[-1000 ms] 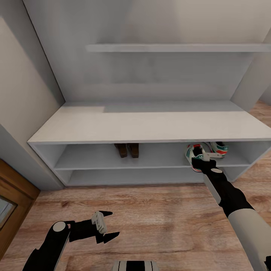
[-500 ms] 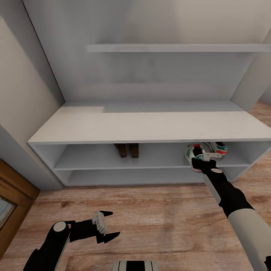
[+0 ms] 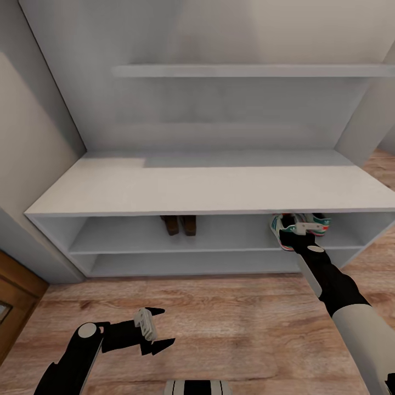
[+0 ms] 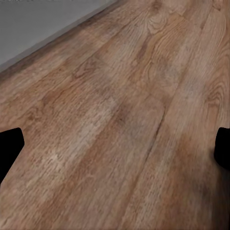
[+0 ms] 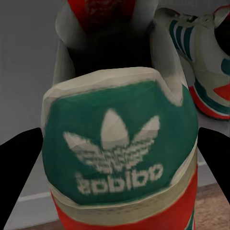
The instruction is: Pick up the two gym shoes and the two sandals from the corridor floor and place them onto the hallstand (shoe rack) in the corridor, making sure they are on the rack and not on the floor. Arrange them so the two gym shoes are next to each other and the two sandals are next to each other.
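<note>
The hallstand [image 3: 208, 192] stands against the wall ahead. My right gripper [image 3: 289, 237] is at the right end of its upper shelf, shut on the heel of a gym shoe [image 3: 281, 226] that tilts over the shelf's front edge. In the right wrist view that green and red heel [image 5: 120, 143] sits between the fingers. The other gym shoe [image 3: 319, 223] [image 5: 206, 62] lies on the same shelf just to its right. Both sandals [image 3: 179, 224] stand side by side further left on that shelf. My left gripper [image 3: 166, 326] hangs open over the corridor floor [image 3: 236, 312], holding nothing.
A thin floating shelf [image 3: 247, 70] hangs on the wall above the rack. A wooden door [image 3: 13, 293] stands at the left, and walls close in on both sides of the rack. Bare planks [image 4: 120, 120] lie under the left gripper.
The whole view has shifted, so the rack sits lower and further left in the picture. Both arms hold their poses, and the gripped shoe has stayed with the right gripper.
</note>
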### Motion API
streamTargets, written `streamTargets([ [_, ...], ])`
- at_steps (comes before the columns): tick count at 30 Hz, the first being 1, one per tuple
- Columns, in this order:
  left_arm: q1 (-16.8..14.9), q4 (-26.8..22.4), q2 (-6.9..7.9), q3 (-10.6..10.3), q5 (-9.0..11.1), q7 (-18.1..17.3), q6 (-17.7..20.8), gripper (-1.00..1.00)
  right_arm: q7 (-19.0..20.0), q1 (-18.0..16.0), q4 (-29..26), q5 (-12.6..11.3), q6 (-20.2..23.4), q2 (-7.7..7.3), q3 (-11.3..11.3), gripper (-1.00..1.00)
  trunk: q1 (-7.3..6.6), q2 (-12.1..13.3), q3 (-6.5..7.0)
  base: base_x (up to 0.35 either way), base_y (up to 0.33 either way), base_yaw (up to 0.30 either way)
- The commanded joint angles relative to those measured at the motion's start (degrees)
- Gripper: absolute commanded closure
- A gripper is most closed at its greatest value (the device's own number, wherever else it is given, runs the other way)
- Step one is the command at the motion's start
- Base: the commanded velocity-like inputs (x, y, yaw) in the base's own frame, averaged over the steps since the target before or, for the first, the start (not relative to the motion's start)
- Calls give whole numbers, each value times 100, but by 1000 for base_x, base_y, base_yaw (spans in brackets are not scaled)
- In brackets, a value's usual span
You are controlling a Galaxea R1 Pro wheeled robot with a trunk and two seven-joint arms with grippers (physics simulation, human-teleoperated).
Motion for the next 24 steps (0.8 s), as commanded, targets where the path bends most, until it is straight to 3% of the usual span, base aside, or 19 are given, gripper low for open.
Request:
streamTargets([
  [1,0,0,0,0,0,0,0,-100,1,0,0,0,0,0,0,100,0,0,0,42,-40,0],
  [24,5,0,-1,0,4,-1,-2,-100,1,0,0,-1,-3,8,0,100,0,0,0,10,-9,0],
])
